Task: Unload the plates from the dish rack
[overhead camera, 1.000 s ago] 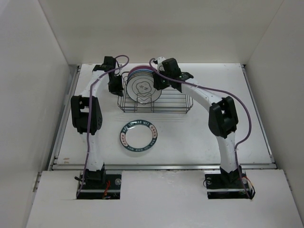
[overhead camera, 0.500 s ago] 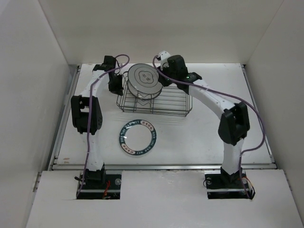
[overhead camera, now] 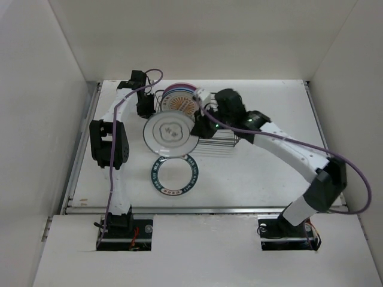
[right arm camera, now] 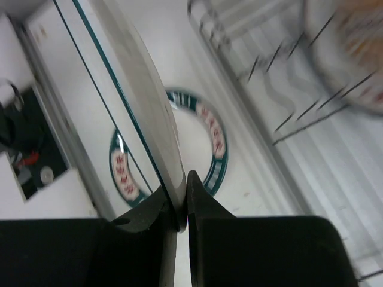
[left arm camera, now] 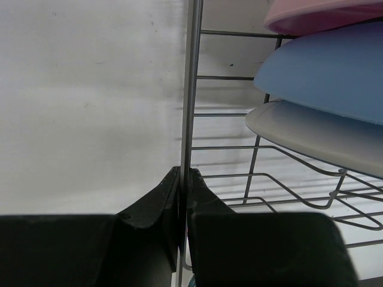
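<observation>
My right gripper [overhead camera: 200, 127] is shut on the rim of a white plate with a dark ring [overhead camera: 170, 134] and holds it in the air in front of the dish rack [overhead camera: 224, 139]. It shows edge-on in the right wrist view [right arm camera: 140, 101]. A white plate with a teal patterned rim [overhead camera: 174, 174] lies flat on the table below it, also seen in the right wrist view [right arm camera: 212, 134]. In the rack stand an orange-centred plate [overhead camera: 178, 104], a blue plate [left arm camera: 335, 75] and a pink plate [left arm camera: 323, 13]. My left gripper [left arm camera: 184, 179] is shut on the rack's left wire wall [left arm camera: 190, 89].
White enclosure walls stand at the left, right and back. The table's front lip [overhead camera: 203, 209] runs just ahead of the arm bases. The right arm stretches across the table's right half.
My right gripper has lifted the white plate out of the rack and carried it forward and left, over the flat teal-rimmed plate. The left gripper has kept its hold on the rack.
</observation>
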Controlling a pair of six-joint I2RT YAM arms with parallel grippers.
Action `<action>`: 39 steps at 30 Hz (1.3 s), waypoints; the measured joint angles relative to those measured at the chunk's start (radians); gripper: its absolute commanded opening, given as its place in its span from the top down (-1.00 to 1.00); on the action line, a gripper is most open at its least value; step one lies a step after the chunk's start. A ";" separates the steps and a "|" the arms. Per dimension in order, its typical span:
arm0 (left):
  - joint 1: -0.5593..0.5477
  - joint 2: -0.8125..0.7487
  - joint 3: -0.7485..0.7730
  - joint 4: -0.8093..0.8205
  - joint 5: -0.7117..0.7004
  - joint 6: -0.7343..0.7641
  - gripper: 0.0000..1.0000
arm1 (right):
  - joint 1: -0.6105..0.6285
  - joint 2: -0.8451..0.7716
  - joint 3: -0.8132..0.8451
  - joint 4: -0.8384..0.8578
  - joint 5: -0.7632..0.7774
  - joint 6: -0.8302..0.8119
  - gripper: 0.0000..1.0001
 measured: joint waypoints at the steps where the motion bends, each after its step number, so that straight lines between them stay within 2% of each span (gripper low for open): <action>1: 0.000 0.000 0.000 0.000 0.000 0.000 1.00 | 0.015 0.040 -0.019 -0.019 -0.020 0.000 1.00; 6: 0.000 0.000 0.002 -0.002 0.000 0.000 1.00 | 0.047 0.256 -0.072 -0.149 -0.062 0.007 1.00; 7: 0.000 0.000 0.002 -0.002 0.000 0.000 1.00 | 0.047 0.286 -0.072 -0.164 -0.071 0.015 0.93; 9: 0.000 0.000 0.002 -0.003 0.000 0.001 1.00 | 0.045 0.315 -0.071 -0.167 -0.101 0.030 0.55; 10: 0.000 0.000 0.002 -0.003 0.000 0.000 1.00 | 0.045 0.319 -0.071 -0.168 -0.106 0.035 0.10; 11: 0.000 0.000 0.002 -0.003 0.000 0.000 1.00 | 0.047 0.320 -0.068 -0.166 -0.105 0.031 -0.16; 12: 0.000 0.000 0.002 -0.003 0.000 0.000 1.00 | 0.049 0.322 -0.062 -0.169 -0.100 0.038 -0.17; 15: 0.000 0.000 0.002 -0.004 0.000 0.000 1.00 | 0.061 0.346 -0.009 -0.204 -0.070 0.029 -0.39; 16: 0.000 0.000 0.002 -0.005 0.000 0.000 1.00 | 0.066 0.353 0.012 -0.218 -0.053 0.025 -0.47; 17: 0.000 0.000 0.002 -0.005 0.000 0.001 1.00 | 0.073 0.358 0.033 -0.236 -0.027 0.021 -0.63; 18: 0.000 0.000 0.002 -0.005 0.000 0.002 1.00 | 0.080 0.359 0.053 -0.255 0.002 0.016 -0.66; 20: 0.000 0.000 0.002 -0.005 0.000 0.004 1.00 | 0.092 0.352 0.085 -0.275 0.052 0.008 -0.86; 22: 0.000 0.000 0.002 -0.005 0.000 0.005 1.00 | 0.100 0.317 0.097 -0.281 0.116 0.000 -0.93; 26: 0.000 0.000 0.002 -0.005 0.000 0.009 1.00 | 0.093 0.188 0.100 -0.227 0.232 -0.010 -0.93; 30: 0.000 0.000 0.002 -0.005 0.000 0.013 1.00 | 0.007 0.140 0.170 -0.104 0.298 -0.024 -0.38; 31: 0.000 0.000 0.002 -0.005 0.000 0.014 1.00 | -0.023 0.163 0.212 -0.075 0.312 -0.027 -0.16; 34: -0.001 0.000 0.005 -0.007 0.000 0.016 1.00 | -0.082 0.274 0.340 -0.001 0.336 -0.034 0.00; 36: -0.001 0.002 0.005 -0.009 0.001 0.016 1.00 | -0.122 0.392 0.418 0.029 0.327 -0.036 0.03; 39: -0.001 0.006 0.014 -0.016 0.001 0.016 1.00 | -0.138 0.505 0.437 0.046 0.312 -0.041 0.11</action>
